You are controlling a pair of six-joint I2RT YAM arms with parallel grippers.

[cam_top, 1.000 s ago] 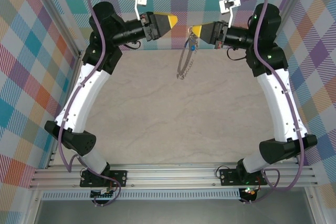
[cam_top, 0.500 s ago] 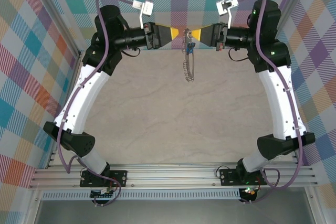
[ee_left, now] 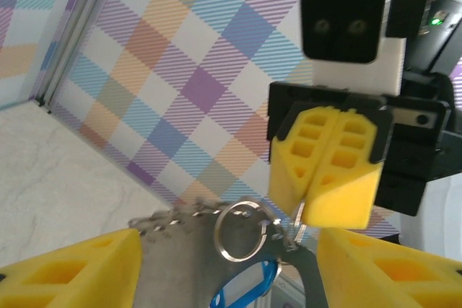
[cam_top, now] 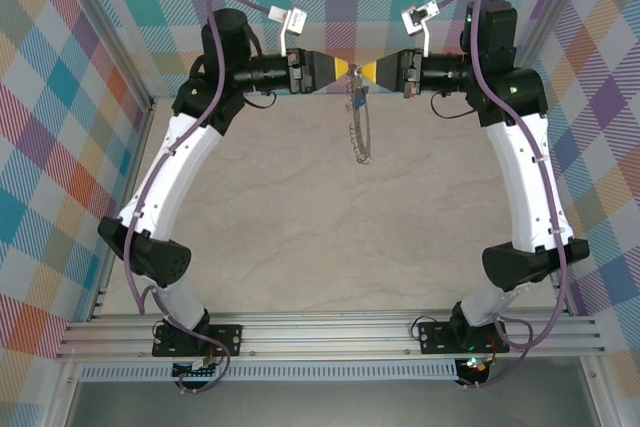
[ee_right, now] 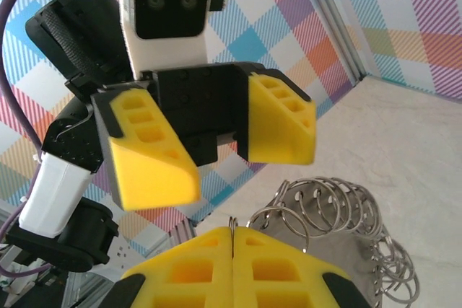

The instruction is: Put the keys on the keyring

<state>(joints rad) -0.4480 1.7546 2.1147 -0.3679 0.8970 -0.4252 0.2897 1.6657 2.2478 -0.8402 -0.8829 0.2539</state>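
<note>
My table (cam_top: pixel 300 222): pale and flat, with soft grey swirls like stone.
Near edge: silver rails (cam_top: pixel 330 339), with my left arm foot (cam_top: pixel 198 337) and right arm foot (cam_top: pixel 452 333) on them.

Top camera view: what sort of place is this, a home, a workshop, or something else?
Most likely a robot lab test cell: checked panels wall in a pale marbled table, and a left arm and right arm are bolted to an aluminium rail at its near edge.
</note>
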